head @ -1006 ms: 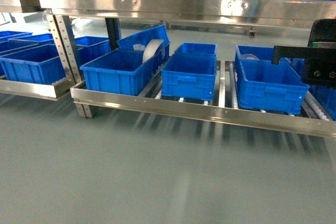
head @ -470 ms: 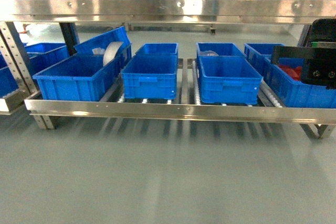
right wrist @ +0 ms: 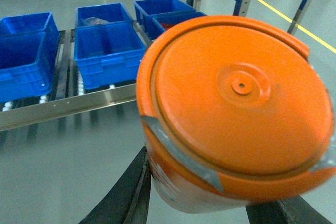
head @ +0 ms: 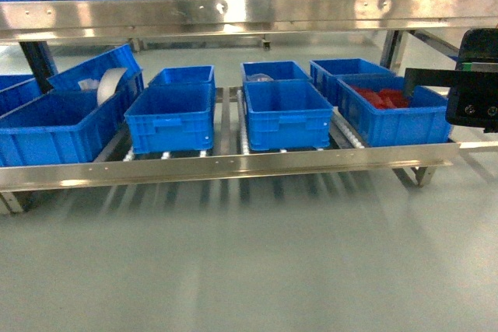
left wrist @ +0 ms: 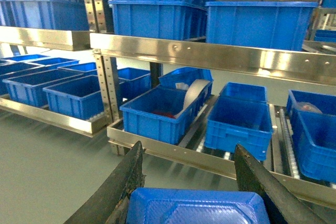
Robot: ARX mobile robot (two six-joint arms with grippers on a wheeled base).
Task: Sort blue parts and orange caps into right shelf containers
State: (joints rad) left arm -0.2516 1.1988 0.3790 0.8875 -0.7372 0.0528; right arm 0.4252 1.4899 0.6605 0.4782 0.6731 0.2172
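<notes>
My right gripper [right wrist: 210, 208] is shut on an orange cap [right wrist: 236, 103], a round orange cylinder with a white printed side that fills the right wrist view. My left gripper [left wrist: 189, 150] is shut on a blue part [left wrist: 197, 205], a flat blue moulded piece held between the two dark fingers [left wrist: 123, 187]. Blue containers stand in a row on the low steel shelf: one [head: 170, 114] left of centre, one [head: 286, 110] in the middle, and one [head: 393, 118] at the right holding red-orange pieces [head: 381, 99]. Both grippers hang in front of the shelf, apart from it.
A steel front rail [head: 233, 165] runs along the shelf, and an upper steel beam [head: 233, 13] crosses above the crates. A larger crate [head: 47, 126] with a white roll [head: 109, 83] sits far left. Black right-arm hardware [head: 475, 75] shows at the head view's right edge. Grey floor lies in front.
The shelf has slid leftwards across the head view. The crate with red-orange pieces and the shelf's right end have come into view. The black arm hardware keeps its place.
</notes>
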